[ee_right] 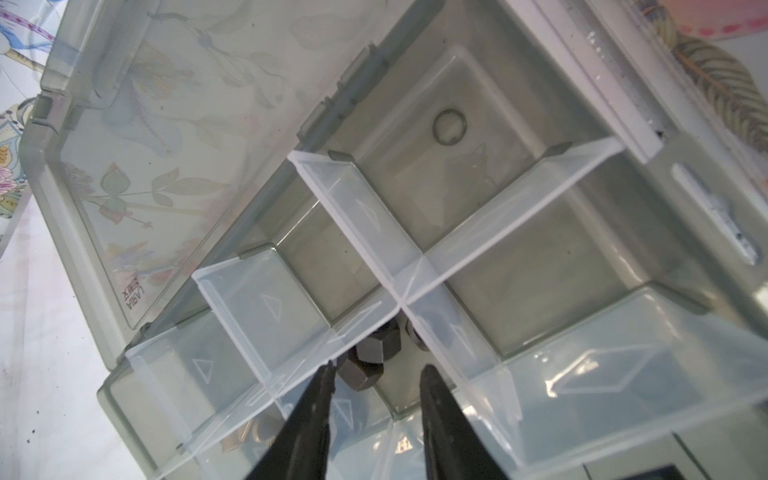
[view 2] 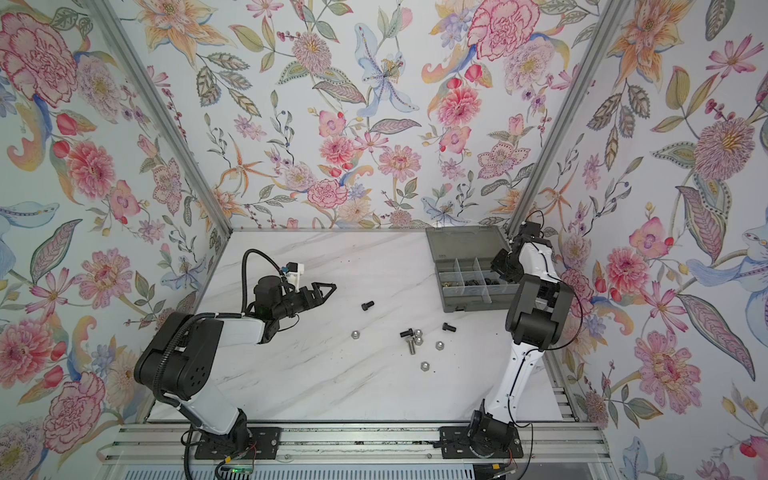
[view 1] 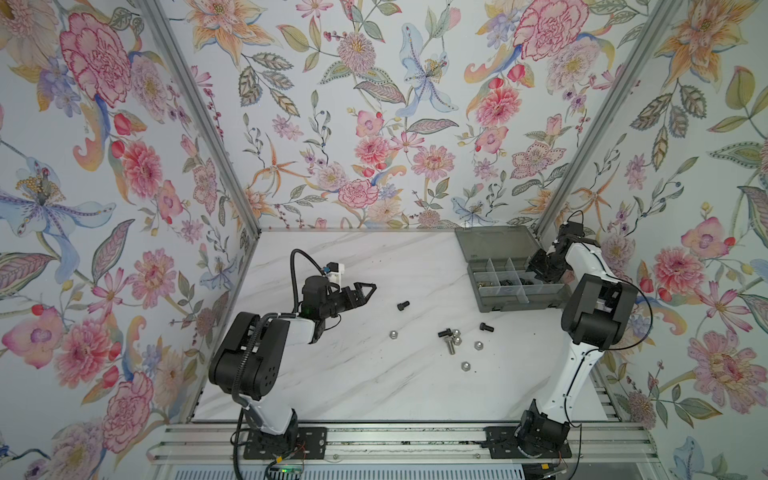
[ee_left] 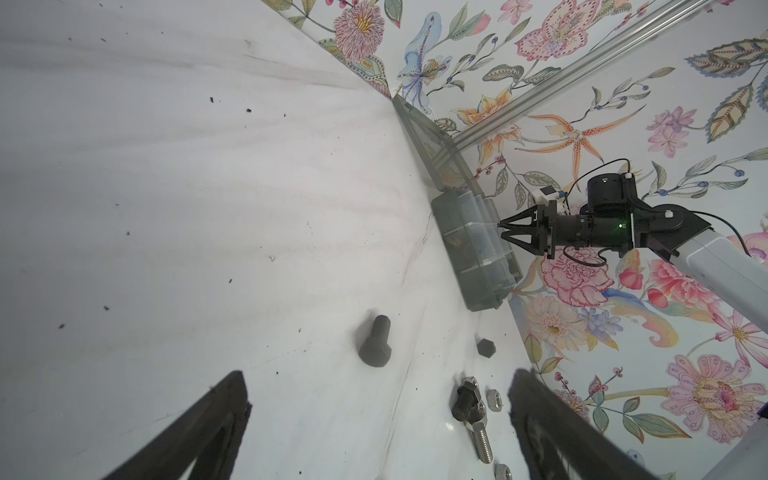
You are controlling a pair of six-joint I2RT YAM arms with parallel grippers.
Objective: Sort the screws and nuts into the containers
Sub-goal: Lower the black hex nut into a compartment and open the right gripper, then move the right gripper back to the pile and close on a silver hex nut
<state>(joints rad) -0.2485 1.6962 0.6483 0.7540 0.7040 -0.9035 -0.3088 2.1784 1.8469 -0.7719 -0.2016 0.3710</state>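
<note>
The desk (view 1: 324,374) is a white slab with grey marble veining. In the left wrist view it is flecked with dark specks (ee_left: 248,110). Floral wallpaper (view 1: 374,104) closes it in on three sides, with aluminium posts (view 1: 199,116) at the corners. A rail (view 1: 395,442) along the front edge carries both arm bases.

The smoky-grey organiser box (view 1: 498,305) sits in the far right corner, its lid (view 1: 490,243) swung open toward the back wall. The right pincer (ee_right: 379,369) hovers over one cell (ee_right: 397,392), fingers apart and gripping nothing. Black hex-head screws (ee_right: 376,349) lie in that cell beneath its tips.

Three black screws (view 1: 403,306), one silver screw (view 1: 451,347) and five silver nuts (view 1: 465,365) lie loose on the desk, right of the middle. The left pincer (view 1: 370,289) hangs above the desk to their left, spread wide and empty.
</note>
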